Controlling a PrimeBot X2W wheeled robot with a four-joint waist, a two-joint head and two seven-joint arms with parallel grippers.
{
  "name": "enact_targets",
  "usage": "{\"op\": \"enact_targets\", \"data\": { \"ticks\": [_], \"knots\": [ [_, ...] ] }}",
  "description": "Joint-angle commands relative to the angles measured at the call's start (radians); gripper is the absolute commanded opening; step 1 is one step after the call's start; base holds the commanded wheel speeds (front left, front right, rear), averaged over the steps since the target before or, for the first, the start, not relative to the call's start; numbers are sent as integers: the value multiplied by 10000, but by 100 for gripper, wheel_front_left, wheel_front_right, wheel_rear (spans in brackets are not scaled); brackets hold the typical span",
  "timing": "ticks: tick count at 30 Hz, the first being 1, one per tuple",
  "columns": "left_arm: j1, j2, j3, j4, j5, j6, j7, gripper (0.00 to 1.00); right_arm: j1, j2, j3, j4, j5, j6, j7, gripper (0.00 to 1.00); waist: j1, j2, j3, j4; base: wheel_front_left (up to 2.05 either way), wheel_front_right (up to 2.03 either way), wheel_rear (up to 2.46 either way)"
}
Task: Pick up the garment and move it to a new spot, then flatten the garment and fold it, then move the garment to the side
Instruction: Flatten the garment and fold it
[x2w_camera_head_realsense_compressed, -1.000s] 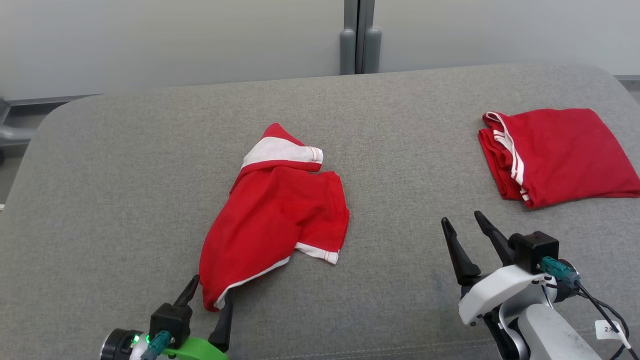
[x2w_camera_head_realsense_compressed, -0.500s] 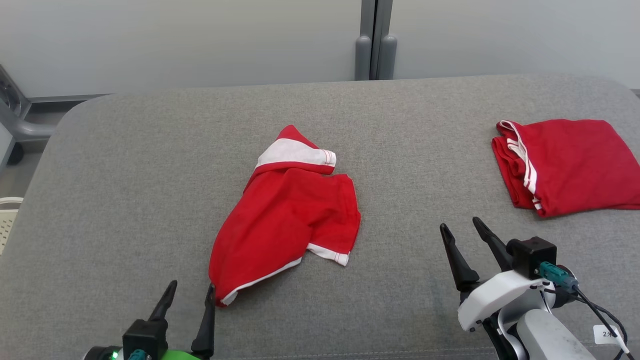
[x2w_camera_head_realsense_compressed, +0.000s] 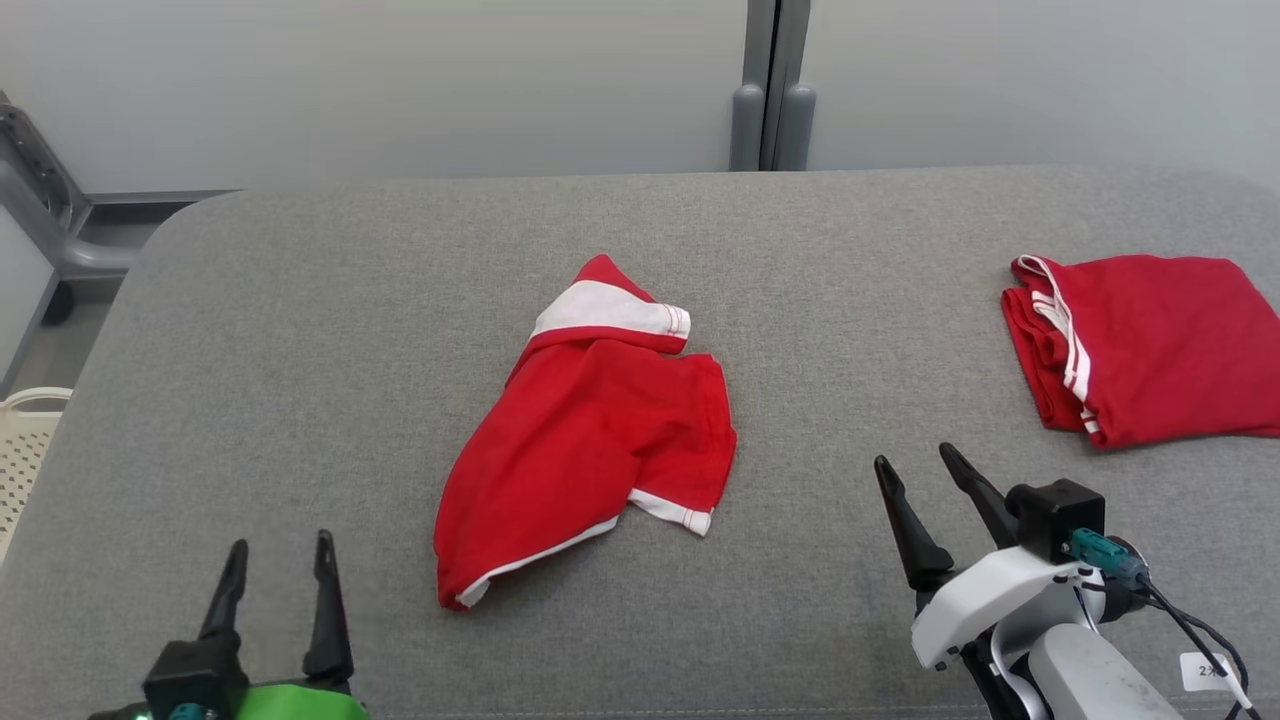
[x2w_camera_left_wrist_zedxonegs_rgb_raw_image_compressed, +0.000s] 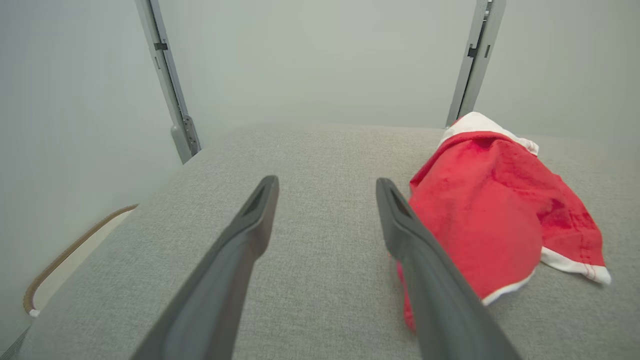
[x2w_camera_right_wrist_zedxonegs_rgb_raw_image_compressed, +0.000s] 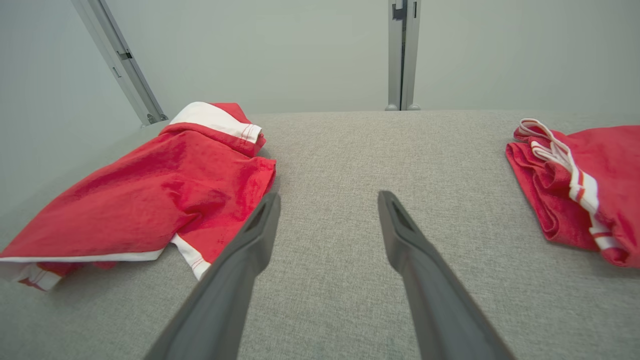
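Garment (x2w_camera_head_realsense_compressed: 585, 440), red with white trim, lies crumpled in the middle of the cushion (x2w_camera_head_realsense_compressed: 300, 330), its long axis running from a near hem corner away to the white collar. Left to right: the left gripper (x2w_camera_head_realsense_compressed: 280, 540), jaws spread wide and empty, sits near that hem corner, the nearer arm I'd say; the right gripper (x2w_camera_head_realsense_compressed: 912, 455), equally agape and empty, stands well apart on the other side; a folded pile (x2w_camera_head_realsense_compressed: 1160, 340) lies far right. Two red garments, two grippers.
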Motion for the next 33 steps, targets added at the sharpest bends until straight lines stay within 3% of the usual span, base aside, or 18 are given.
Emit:
{"op": "enact_targets", "data": {
  "ticks": [1, 6, 21, 33],
  "knots": [
    [129, 12, 371, -97, 67, 111, -34, 100, 13, -36, -5, 47, 91, -6, -39, 100, 0, 0, -23, 39, 0, 0, 0],
    [174, 114, 994, 115, 277, 207, -34, 100, -37, -29, 111, 172, 127, -6, -39, 100, 0, 0, -66, 164, 0, 0, 0],
    [-203, -69, 1133, 354, 525, -253, -34, 100, -1228, 57, 1644, 1346, 743, -6, 854, 100, 0, 0, 44, 608, 0, 0, 0],
    [-527, -358, 1088, 413, 713, -494, -34, 100, -3334, 315, 3174, 3867, 2141, -6, 1300, 100, 0, 0, 399, 1235, 0, 0, 0]
  ]
}}
